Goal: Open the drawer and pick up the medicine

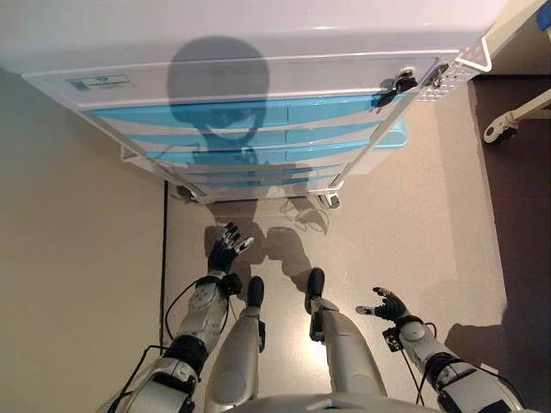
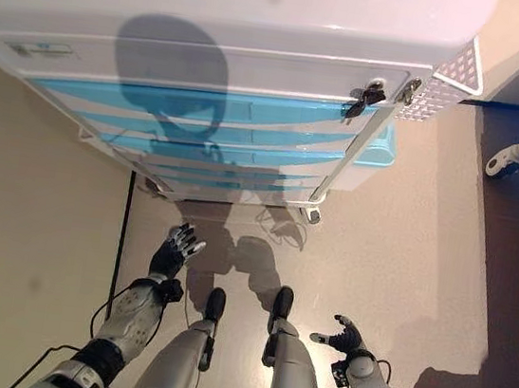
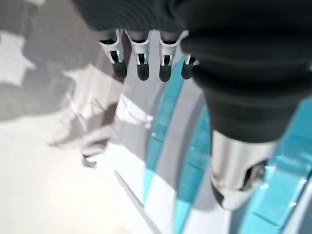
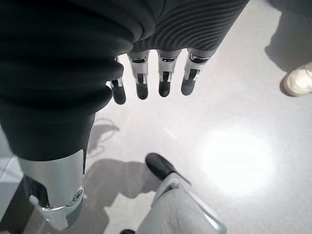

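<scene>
The white cabinet [image 1: 258, 82] stood in front of the robot, with a stack of blue drawers [image 1: 250, 114] in its front, and all of them appeared closed. The medicine was not visible in any view, so I cannot tell where it was. The left hand [image 1: 225, 249] was raised in front of the lower drawers, near them but not touching, with its fingers [image 3: 141, 63] straight and spread, holding nothing. The right hand [image 1: 386, 305] was lower and further from the cabinet, over the bare grey floor [image 1: 413, 224], also with its fingers [image 4: 165, 78] straight and relaxed and nothing in them. The two head views showed both hands and most of the cabinet, with a dark latch [image 1: 396, 86] at the upper right corner of its front and small wheels under it. Only these views showed a second wheeled piece of furniture [image 2: 513, 156] at the far right. The left wrist view showed something else: the blue drawer fronts [image 3: 195, 146] very close, just past the fingertips, separated by white strips. The right wrist view showed no drawer at all, only the shiny floor, the robot's own leg and foot, and at its edge a light shoe of a person [image 4: 298, 81], which the head views did not show.
</scene>
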### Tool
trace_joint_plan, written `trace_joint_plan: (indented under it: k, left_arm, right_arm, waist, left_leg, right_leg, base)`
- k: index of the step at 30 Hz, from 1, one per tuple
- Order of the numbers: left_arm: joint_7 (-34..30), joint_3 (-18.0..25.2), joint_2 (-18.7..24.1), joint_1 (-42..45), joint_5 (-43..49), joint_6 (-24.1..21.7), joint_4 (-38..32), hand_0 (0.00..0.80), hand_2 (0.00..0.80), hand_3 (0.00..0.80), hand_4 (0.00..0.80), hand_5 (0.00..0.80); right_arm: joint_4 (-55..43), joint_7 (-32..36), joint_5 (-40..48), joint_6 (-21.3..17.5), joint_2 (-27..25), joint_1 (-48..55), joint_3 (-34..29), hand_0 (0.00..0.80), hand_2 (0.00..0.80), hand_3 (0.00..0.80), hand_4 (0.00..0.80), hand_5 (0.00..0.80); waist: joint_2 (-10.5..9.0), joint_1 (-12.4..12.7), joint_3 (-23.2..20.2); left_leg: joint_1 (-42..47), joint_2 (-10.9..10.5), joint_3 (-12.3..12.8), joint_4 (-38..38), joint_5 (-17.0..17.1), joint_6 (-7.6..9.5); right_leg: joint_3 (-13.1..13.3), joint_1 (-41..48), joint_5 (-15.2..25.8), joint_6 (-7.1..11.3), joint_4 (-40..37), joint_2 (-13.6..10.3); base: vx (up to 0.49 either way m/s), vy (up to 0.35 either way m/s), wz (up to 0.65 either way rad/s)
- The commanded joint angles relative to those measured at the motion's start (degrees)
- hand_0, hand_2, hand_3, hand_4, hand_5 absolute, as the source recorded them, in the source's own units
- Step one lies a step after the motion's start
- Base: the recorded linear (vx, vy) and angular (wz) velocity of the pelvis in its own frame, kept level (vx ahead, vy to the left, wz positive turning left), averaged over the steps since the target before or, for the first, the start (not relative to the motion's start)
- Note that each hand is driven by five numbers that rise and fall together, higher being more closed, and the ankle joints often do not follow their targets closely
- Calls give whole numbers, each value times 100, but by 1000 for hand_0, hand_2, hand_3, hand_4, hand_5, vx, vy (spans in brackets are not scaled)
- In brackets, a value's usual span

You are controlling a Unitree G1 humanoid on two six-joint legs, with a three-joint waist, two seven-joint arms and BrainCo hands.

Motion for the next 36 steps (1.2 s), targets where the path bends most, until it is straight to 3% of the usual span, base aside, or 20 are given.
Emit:
trace_joint_plan:
  k: [1, 8, 17, 36]
  left_arm:
    - [-124, 262, -276, -178, -648, -429, -442, 0, 0, 0, 0, 0]
    - [-461, 423, -721, -749, -2128, -629, -624, 0, 0, 0, 0, 0]
    - [-818, 461, -877, -1181, -2926, -602, -464, 0, 0, 0, 0, 0]
    - [-1654, 193, -788, -1440, -3265, -482, -1011, 0, 0, 0, 0, 0]
  right_arm:
    - [-191, -124, 207, -181, -140, 224, 273, 0, 0, 0, 0, 0]
    - [-137, -156, 261, -158, -103, 252, 312, 0, 0, 0, 0, 0]
    - [-133, -85, 257, -132, -149, 277, 404, 0, 0, 0, 0, 0]
    - [-103, 259, 384, -196, -188, 296, 466, 0, 0, 0, 0, 0]
  waist:
    - [-40, -56, -263]
    - [-99, -175, -222]
    - [-101, -284, -268]
    - [-233, -335, -325]
  left_leg:
    - [-438, -208, 200, -151, 359, 378]
    - [-578, -187, 319, -65, 288, 380]
    - [-546, -179, 463, -56, 208, 379]
    - [-487, -163, 564, -176, 204, 379]
  right_leg:
    - [136, -9, -14, 225, 195, 20]
    - [273, -152, 45, 220, 147, 75]
    - [456, -166, 72, 216, 82, 147]
    - [589, -52, 273, 244, -269, 221]
  base:
    - [-19, 25, -7]
    - [-11, 21, -9]
    - [16, 17, -13]
    - [12, 0, -6]
